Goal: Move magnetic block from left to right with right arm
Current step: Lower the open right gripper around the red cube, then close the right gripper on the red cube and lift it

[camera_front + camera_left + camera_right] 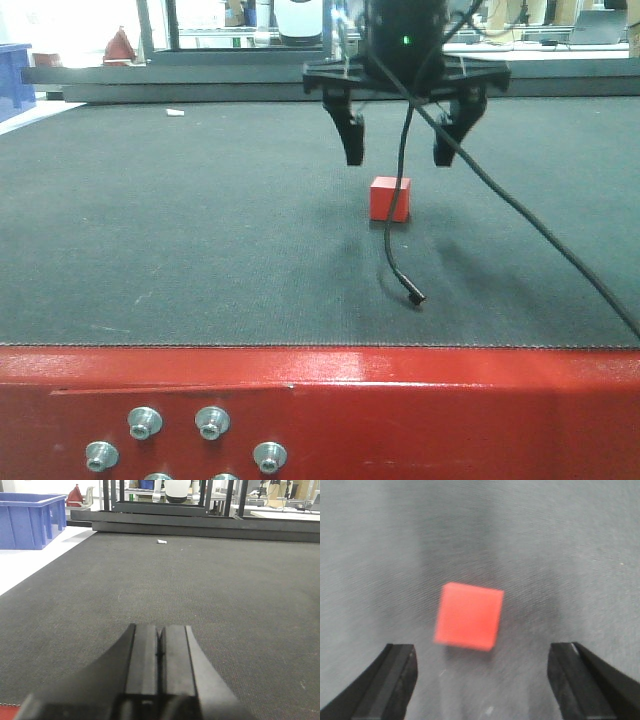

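Hovering over the dark worktop (150, 250) on the right arm (405, 40), with jaws released and spread wide, gripping nothing. Below and between those jaws, touching neither: the magnetic block (469, 616), flat on the worktop. In front of the jaws, a loose black cable (410, 292) trailing down past the block. On the left arm (160, 670), jaws clenched together on nothing.

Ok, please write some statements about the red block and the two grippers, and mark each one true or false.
1. The right gripper hangs open over the magnetic block. True.
2. The right gripper holds the magnetic block. False: the block lies free on the dark mat.
3. The left gripper is shut. True.
4. A blue bin stands beside the dark mat. True.
5. The magnetic block is green. False: it is red.
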Robot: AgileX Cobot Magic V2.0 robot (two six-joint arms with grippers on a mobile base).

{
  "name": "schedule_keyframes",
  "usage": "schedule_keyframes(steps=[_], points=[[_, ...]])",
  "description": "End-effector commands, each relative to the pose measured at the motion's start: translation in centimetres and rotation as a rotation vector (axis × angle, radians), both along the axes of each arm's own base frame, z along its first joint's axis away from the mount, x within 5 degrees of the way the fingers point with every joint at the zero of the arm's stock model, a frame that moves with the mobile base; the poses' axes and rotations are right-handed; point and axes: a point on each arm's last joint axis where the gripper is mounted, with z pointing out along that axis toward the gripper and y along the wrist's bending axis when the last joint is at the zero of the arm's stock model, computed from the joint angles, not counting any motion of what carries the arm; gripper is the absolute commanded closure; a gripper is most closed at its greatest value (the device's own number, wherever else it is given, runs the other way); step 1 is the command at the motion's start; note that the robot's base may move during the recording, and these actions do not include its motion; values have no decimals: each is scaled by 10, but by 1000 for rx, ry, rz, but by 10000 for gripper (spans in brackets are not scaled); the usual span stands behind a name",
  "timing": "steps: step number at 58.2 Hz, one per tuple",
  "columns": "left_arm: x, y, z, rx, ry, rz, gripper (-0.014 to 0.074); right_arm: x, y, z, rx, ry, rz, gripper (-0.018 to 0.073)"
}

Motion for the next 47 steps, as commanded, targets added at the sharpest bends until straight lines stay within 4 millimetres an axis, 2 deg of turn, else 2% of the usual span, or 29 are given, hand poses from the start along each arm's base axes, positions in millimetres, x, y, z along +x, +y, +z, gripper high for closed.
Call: schedule_keyframes(steps=[1,20,43,47], points=[[-1,0,5,-17,-85,1,722,5,-10,32,29,-115,-16,-66],[-1,0,5,-17,-85,1,722,19,-4,15,65,-165,4,-66],[-1,0,5,-17,-85,1,722,22,-2,2,62,-139,2,-63],[-1,0,5,-17,-85,1,722,23,-3,2,63,-140,0,-34]])
